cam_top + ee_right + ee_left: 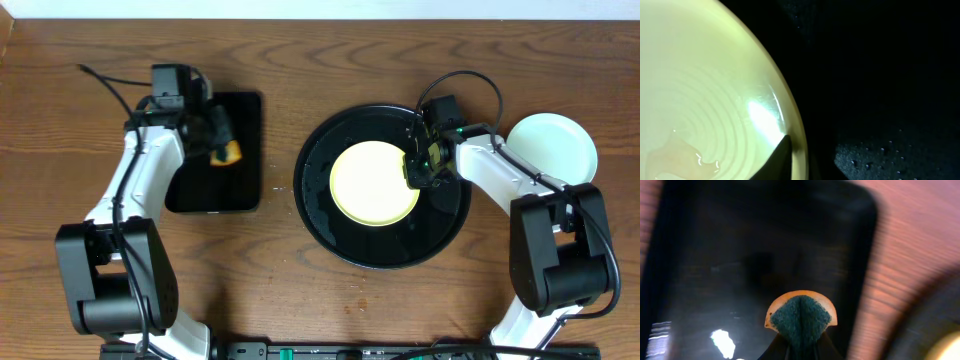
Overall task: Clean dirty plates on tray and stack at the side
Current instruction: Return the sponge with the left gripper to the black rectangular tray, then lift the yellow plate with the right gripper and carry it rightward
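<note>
Left gripper (800, 347) clamped on sponge (801, 315) over rectangular tray (245, 190). My right gripper (415, 168) is at the rim of the yellow plate (370, 185), which sits in the round tray (330, 235); grip unclear. Pale plate (550, 145) is on the counter. Likely step: move the yellow plate onto it, which needs a firm rim pinch.

Glossy black tray (385, 245), grained wood table (400, 50), rough sponge (801, 317).
</note>
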`<action>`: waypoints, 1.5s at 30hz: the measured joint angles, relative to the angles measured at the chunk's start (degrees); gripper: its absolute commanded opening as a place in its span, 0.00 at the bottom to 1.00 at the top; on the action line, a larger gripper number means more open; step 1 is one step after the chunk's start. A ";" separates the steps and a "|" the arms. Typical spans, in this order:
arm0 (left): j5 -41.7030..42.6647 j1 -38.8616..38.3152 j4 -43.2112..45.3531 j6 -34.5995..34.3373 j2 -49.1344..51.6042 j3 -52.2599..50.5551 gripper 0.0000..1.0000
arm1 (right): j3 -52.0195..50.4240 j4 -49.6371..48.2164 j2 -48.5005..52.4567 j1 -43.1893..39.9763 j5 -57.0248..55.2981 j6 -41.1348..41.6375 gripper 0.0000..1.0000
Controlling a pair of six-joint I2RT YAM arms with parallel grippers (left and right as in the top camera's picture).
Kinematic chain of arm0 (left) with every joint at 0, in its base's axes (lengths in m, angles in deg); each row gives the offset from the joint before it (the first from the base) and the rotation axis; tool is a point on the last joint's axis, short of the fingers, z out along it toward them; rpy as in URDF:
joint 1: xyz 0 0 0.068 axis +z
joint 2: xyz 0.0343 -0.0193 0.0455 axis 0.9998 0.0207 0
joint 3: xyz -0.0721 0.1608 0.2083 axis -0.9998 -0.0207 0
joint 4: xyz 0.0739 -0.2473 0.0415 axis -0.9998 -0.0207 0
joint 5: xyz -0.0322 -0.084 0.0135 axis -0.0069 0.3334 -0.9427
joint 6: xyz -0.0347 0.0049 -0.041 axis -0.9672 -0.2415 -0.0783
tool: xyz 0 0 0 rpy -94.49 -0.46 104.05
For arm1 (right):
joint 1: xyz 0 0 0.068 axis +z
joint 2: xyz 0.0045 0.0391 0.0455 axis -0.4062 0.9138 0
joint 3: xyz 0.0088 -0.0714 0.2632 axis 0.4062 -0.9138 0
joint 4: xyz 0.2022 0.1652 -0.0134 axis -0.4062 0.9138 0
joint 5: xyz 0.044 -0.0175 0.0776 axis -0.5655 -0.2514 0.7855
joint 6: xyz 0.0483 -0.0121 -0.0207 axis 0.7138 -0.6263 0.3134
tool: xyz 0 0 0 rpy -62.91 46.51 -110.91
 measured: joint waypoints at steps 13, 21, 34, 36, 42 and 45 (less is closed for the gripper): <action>-7.37 0.81 3.76 1.75 5.97 -1.18 0.25 | 0.00 -0.04 0.04 0.07 0.87 0.02 0.26; -7.87 0.81 3.80 1.75 6.91 -1.18 0.84 | 0.09 -0.26 -0.04 0.22 2.27 0.00 0.46; -7.87 0.81 3.80 1.77 6.91 -1.18 0.88 | -0.85 -4.02 -0.04 -0.02 0.02 0.07 0.01; -7.89 0.81 3.80 1.77 6.91 -1.18 0.88 | -1.16 -5.42 -0.31 0.00 0.02 -0.13 0.01; -7.89 0.81 3.85 1.77 6.91 -1.18 0.89 | -1.75 -8.09 -0.55 0.00 0.68 -0.44 0.01; -7.89 0.81 3.85 1.77 6.91 -1.18 0.89 | -1.05 -6.64 -1.11 0.07 0.37 -1.60 0.01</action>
